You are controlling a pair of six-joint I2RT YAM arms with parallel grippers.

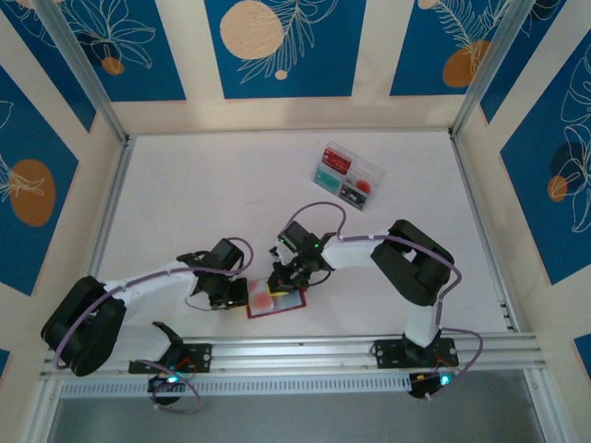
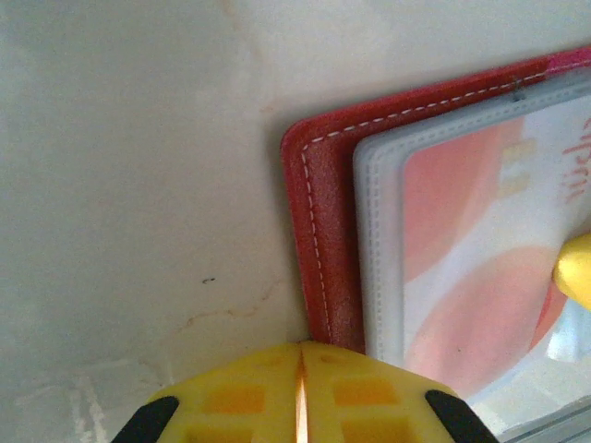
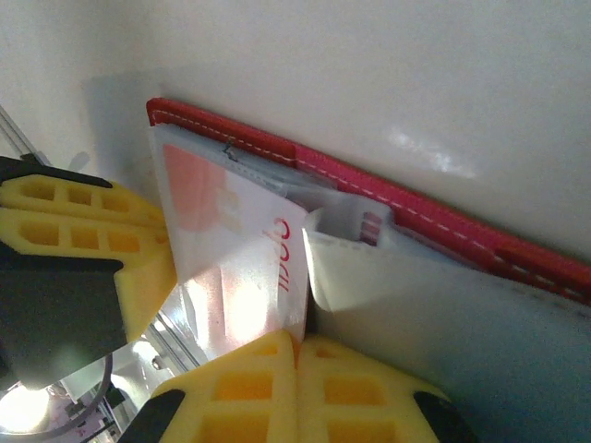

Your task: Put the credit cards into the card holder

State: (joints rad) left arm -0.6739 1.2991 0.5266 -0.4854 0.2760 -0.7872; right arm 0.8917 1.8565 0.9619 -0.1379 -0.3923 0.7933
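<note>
The right gripper (image 3: 295, 388) is seen with its yellow pads pressed together along a thin seam, and the near edge of a credit card (image 3: 245, 249), white with pink-orange circles and red lettering, is met exactly at that seam; whether the card is pinched between the pads cannot be told. The far part of this card is lodged in a clear pocket (image 2: 379, 277) of the card holder (image 2: 319, 240), which is laid open and flat on the white table (image 2: 138, 185). A second clear pocket (image 3: 369, 268) is lifted and curled just beside the card. One yellow fingertip (image 2: 577, 268) of the right gripper is shown resting on the pocketed card in the left wrist view. The left gripper (image 2: 300, 401) is likewise closed, pad against pad, with nothing seen between them, and is placed at the red stitched border of the card holder near its corner. In the top view the card holder is found near the table's front edge, between the two grippers. Well apart, toward the far side, a clear compartment box (image 1: 349, 175) is set, in which further cards (image 1: 337, 162) in red, teal and dark are kept.
</note>
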